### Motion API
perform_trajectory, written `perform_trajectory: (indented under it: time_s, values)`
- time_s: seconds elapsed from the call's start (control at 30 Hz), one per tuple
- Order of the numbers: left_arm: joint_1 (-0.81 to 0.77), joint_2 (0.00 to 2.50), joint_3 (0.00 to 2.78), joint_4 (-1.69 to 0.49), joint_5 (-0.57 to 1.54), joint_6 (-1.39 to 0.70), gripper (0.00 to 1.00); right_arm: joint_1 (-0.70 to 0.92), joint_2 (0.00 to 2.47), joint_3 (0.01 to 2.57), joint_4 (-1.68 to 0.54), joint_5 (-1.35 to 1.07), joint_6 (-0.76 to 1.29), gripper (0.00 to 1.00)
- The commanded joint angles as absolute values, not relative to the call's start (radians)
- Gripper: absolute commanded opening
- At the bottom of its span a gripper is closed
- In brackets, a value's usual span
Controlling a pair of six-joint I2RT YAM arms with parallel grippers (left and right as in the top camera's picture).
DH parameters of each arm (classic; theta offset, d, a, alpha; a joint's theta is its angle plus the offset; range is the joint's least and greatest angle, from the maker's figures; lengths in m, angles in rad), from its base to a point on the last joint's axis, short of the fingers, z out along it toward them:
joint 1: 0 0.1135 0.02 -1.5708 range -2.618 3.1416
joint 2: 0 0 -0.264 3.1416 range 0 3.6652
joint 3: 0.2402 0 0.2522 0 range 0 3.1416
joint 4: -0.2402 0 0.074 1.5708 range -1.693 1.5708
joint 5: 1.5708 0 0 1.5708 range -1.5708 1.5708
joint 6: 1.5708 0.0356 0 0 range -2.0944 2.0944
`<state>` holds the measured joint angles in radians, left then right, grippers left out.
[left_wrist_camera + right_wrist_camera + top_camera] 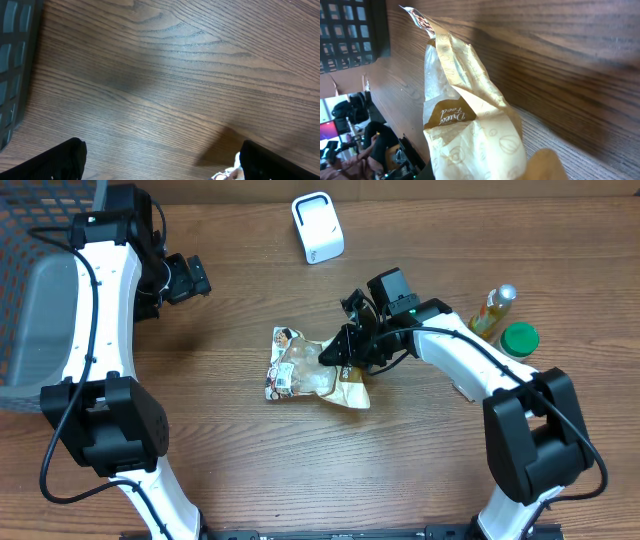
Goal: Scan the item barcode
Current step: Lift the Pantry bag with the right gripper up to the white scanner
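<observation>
Clearly, the right gripper was the arm in play: its jaws stood narrow, pinched on the right end of the bag, which sat near the middle of the table. The bag's long axis ran roughly left to right in the overhead view, stretching away from the jaws toward the left arm's side. The scanner, a small white rounded block, stood well apart at the table's far edge, beyond the bag. Judging from that layout, the coming move depended on carrying the bag away from the robot and turning its printed label toward the scanner.

The left gripper hung with its jaws wide and empty near the basket, well apart from the bag, so it was the farther arm.

The bag was a thin, crinkly pouch, cream and tan with printed patterns and a clear window. In the right wrist view it looked creased and limp, likely to sag and fold when lifted. The table was dark wood-grain, smooth and flat.
</observation>
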<state>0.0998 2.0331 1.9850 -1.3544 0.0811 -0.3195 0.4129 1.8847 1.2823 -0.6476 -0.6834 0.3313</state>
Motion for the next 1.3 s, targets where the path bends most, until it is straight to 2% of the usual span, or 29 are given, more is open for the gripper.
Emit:
perform_trajectory:
  time_s: [0.0, 0.27, 0.57, 0.73, 1.03, 1.27]
  values:
    - [0.098, 2.028, 1.994, -1.353, 0.074, -0.329, 1.00, 0.410, 1.840, 1.312, -0.649, -0.672, 0.295, 0.04]
    - [0.096, 2.028, 1.994, -1.353, 0.075, -0.329, 1.00, 0.410, 1.839, 1.347, -0.696, -0.663, 0.252, 0.04]
    - [0.097, 2.028, 1.994, -1.353, 0.074, -0.329, 0.99, 0.427, 1.839, 1.711, -1.075, -0.514, 0.093, 0.04]
    - [0.097, 2.028, 1.994, -1.353, 0.074, -0.329, 1.00, 0.464, 1.839, 1.897, -1.209, -0.429, 0.023, 0.04]
    - [0.097, 2.028, 1.994, -1.353, 0.075, -0.329, 1.00, 0.592, 1.839, 1.950, -1.231, -0.289, -0.134, 0.04]
    - [0.097, 2.028, 1.994, -1.353, 0.074, -0.329, 0.99, 0.652, 1.840, 1.950, -1.207, -0.150, -0.148, 0.04]
